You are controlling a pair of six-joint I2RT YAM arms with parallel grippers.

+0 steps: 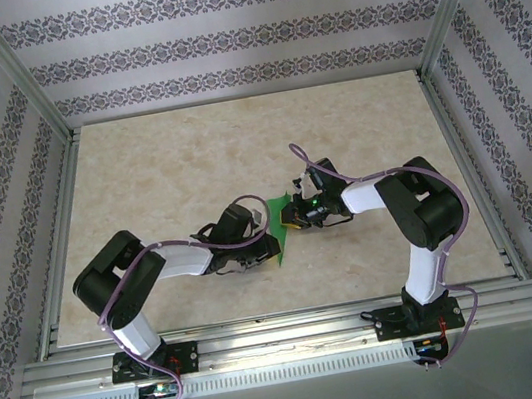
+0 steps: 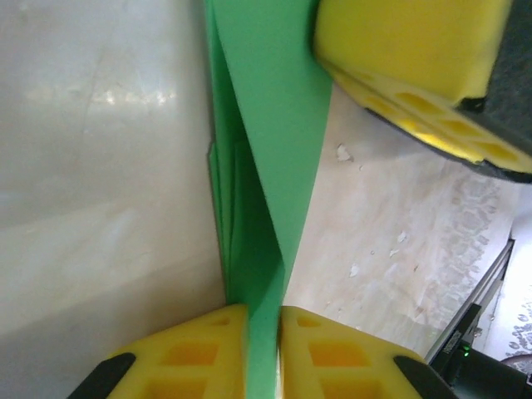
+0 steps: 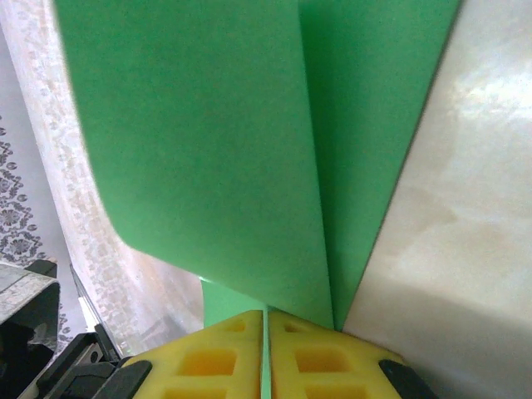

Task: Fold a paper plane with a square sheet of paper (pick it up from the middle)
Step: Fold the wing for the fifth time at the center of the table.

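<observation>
Paper plane (one) clamped by right gripper.

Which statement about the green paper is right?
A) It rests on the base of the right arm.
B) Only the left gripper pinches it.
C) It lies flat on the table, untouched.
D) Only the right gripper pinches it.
D: the left gripper is slightly open around the folded green paper in the left wrist view, and the right gripper is shut on it in the right wrist view.
</observation>
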